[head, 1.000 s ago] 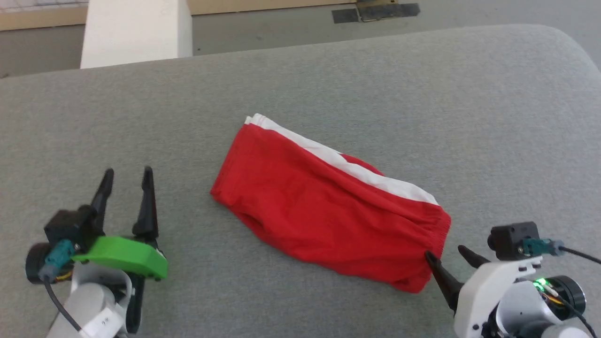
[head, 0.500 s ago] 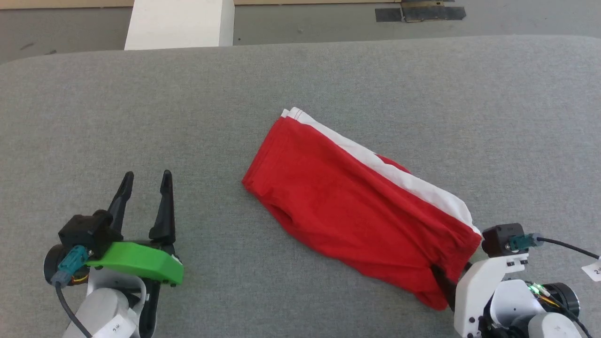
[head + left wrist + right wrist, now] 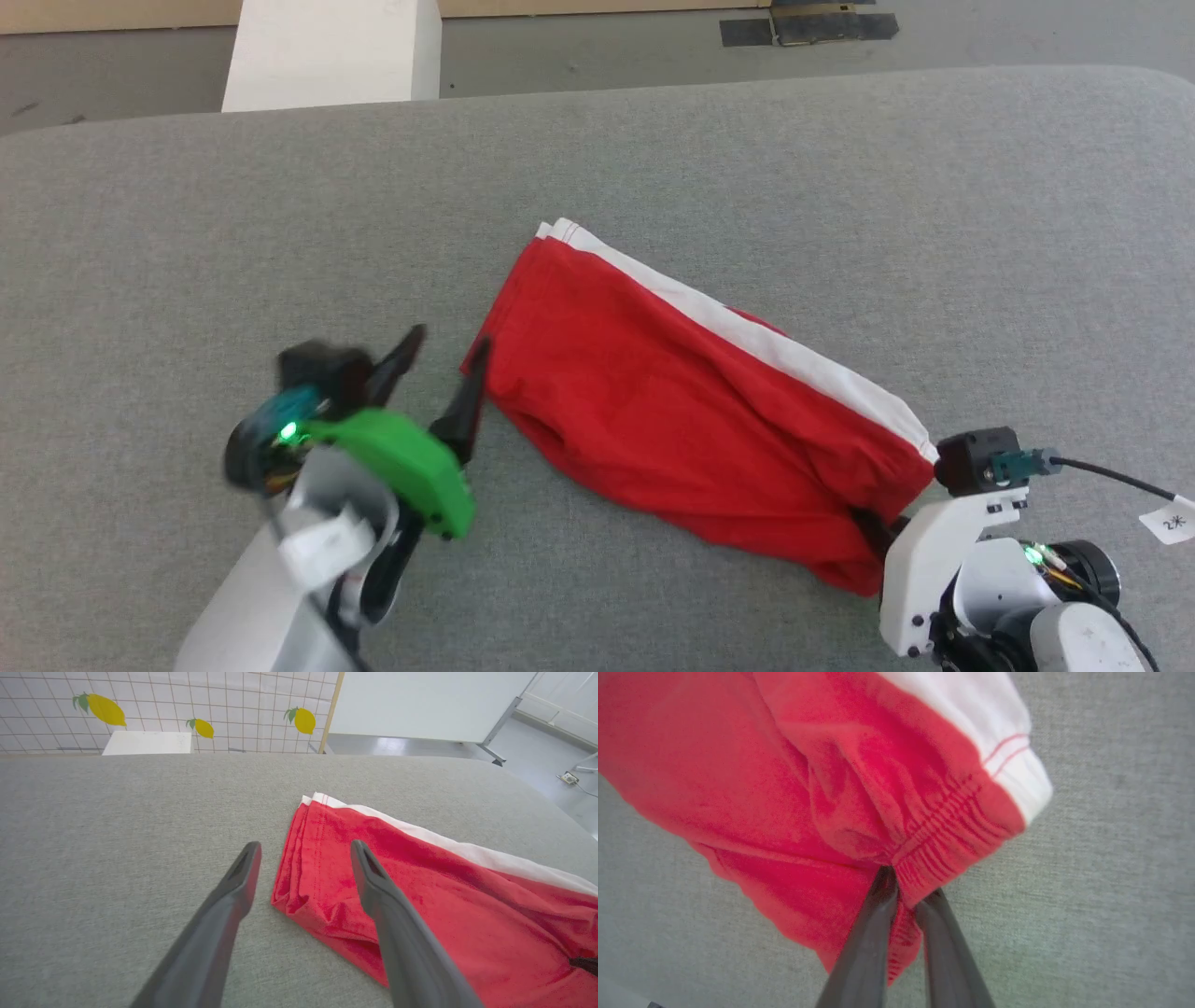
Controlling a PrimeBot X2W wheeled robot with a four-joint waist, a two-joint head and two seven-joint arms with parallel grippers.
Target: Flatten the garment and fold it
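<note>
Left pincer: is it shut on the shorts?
No, the left pincer stands open, still nearing the hem edge of the shorts.

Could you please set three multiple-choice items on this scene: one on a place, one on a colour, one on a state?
1. Which end of the garment is the left gripper nearing?
A. Waistband.
B. Leg hems.
C. Neither.

2. What colour is the garment's side stripe?
A. Blue.
B. Yellow.
C. White.

3. How is the right gripper?
A. Shut on the waistband.
B. Open above it.
C. Open, touching nothing.

Answers:
1 B: open, it is still nearing the hem edge.
2 C: a white band runs along the red cloth.
3 A: it pinches the gathered elastic.
</note>
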